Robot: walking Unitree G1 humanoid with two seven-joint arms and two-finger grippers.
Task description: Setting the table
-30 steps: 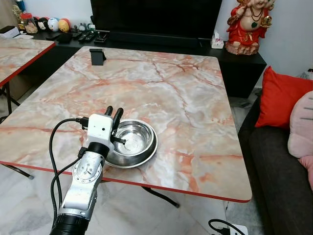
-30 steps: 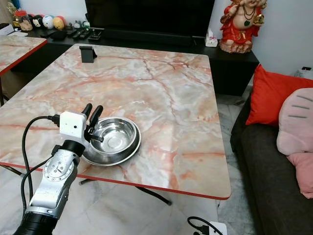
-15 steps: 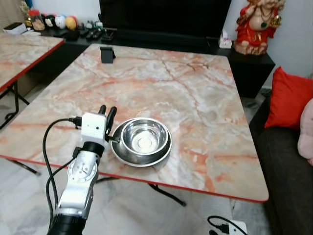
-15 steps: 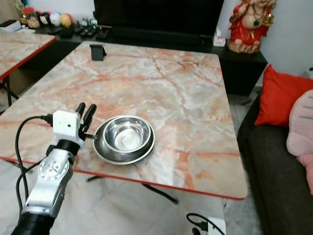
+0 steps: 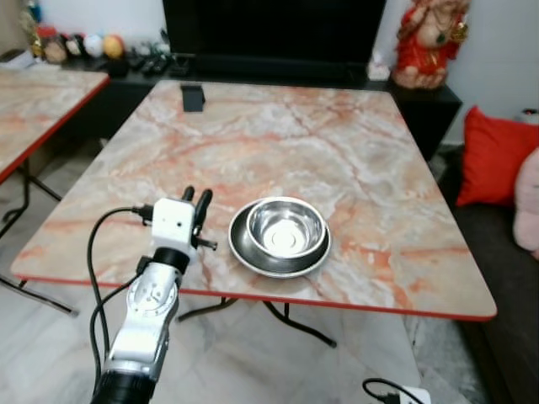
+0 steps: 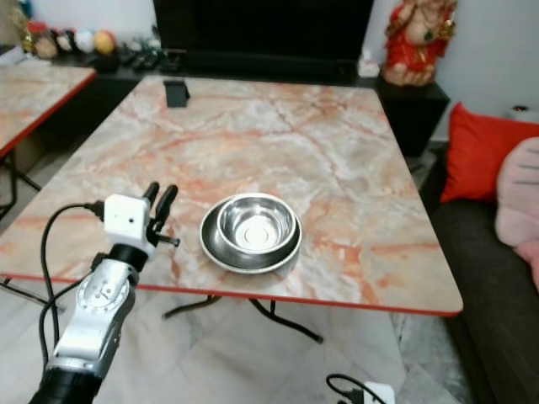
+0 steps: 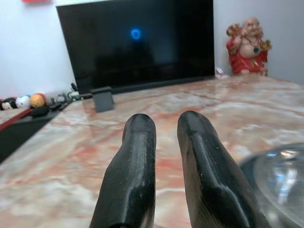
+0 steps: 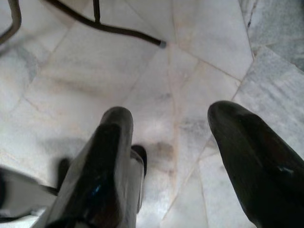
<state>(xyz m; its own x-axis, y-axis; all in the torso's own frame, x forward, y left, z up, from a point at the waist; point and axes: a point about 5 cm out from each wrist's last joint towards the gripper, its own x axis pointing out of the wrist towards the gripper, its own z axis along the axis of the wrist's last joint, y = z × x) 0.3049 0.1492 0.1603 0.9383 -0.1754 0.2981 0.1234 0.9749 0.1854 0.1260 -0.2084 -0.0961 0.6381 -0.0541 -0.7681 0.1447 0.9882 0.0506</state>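
A steel bowl [image 5: 284,230] sits inside a steel plate [image 5: 257,259] near the front edge of the marble table [image 5: 278,143]. My left gripper [image 5: 195,197] hovers over the table a short way left of the plate, not touching it. In the left wrist view its fingers [image 7: 137,156] stand almost together with only a narrow slit and nothing between them, and the bowl's rim [image 7: 280,171] shows off to one side. My right gripper [image 8: 171,118] hangs low over the tiled floor, fingers wide apart and empty.
A small black stand [image 5: 193,97] sits at the table's far side. A second marble table [image 5: 34,109] is to the left. A dark TV unit and a red statue [image 5: 425,42] are behind, and a sofa with a red cushion [image 5: 501,156] is on the right.
The camera view has shifted. My left gripper, which was at the plate's left rim, has come off it and now stands apart to its left. The bowl and plate stay put.
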